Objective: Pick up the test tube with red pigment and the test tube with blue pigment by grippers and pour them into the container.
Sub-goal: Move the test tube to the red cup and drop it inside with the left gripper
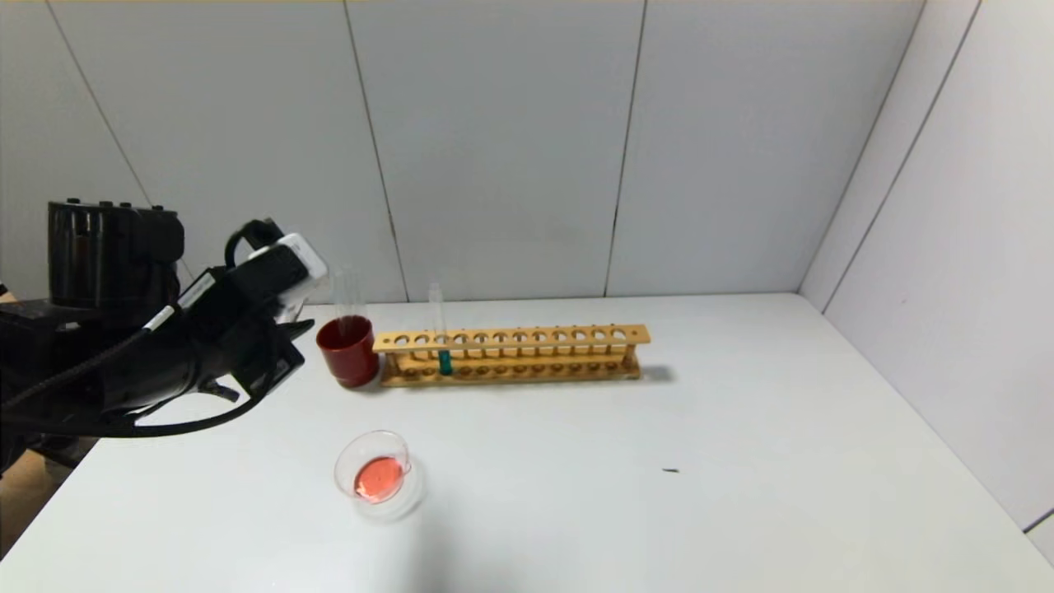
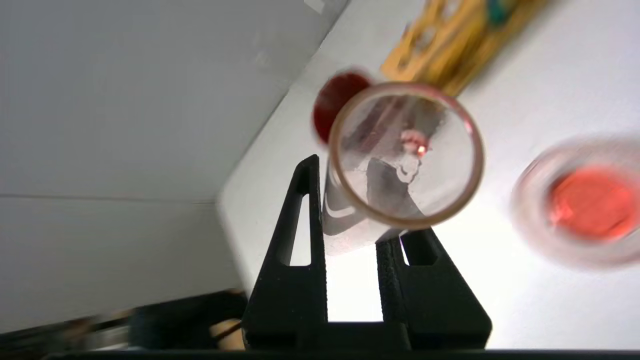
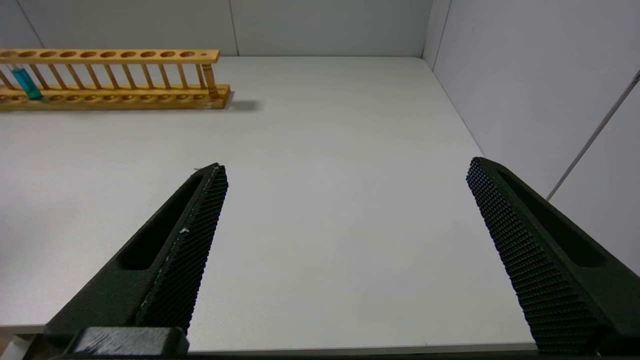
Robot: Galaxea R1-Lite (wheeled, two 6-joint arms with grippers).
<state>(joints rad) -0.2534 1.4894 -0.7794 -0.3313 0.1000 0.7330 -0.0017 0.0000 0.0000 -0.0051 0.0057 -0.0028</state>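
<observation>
The left gripper (image 2: 350,220) is clamped on the emptied test tube with red pigment (image 2: 395,165), tilted, to the left of the red cup (image 1: 347,350); the container (image 1: 375,471) sits nearer the robot.

My left gripper (image 2: 350,210) is clamped on the test tube with red pigment (image 2: 405,155) (nearly drained, mouth facing me). Beyond its fingertips I see the red cup (image 2: 332,102); the container (image 2: 585,200), holding red liquid, sits off to one side.

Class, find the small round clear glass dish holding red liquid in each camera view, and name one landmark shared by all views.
Head view: clear glass dish, near table edge, left of centre.
Left wrist view: dish at right edge.
Right wrist view: not visible.
Shared landmark: yellow wooden tube rack.
</observation>
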